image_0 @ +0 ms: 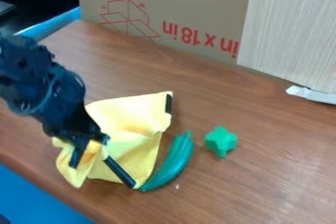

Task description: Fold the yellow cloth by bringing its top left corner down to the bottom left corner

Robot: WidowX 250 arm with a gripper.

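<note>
1. At approx. 8 o'clk: gripper [91, 153], hanging down onto cloth [128, 115], in contact w/ bunched lower-left part, by orange patch [94, 159]. Can't tell whether open, closed or pinching fabric.
2. From approx. 7 to 9 o'clk: cloth, yellow, rumpled on table [216, 196], w/ dark strips at 2 edges, near table's edge at 7.
3. At 6 o'clk: pepper [173, 161], green, curved, lower tip by cloth's corner, poss. touching. Between 4 and 5 o'clk: star [221, 141], green, just beside pepper, apart from it.
4. Risks (judgement): poss. slip of cloth w/ only a thin fold caught; poss. drag or roll of pepper due to contact at corner; poss. bump to star via pepper; poss. droop over table's edge w/ a shift toward 7, given closeness; poss. snag from loose folds round gripper.
5. Labels etc.: at 12 o'clk, box [197, 4] w/ red print, upside down, plus red line drawing at approx. 11. No brand or label visible on cloth, pepper or star.
</note>
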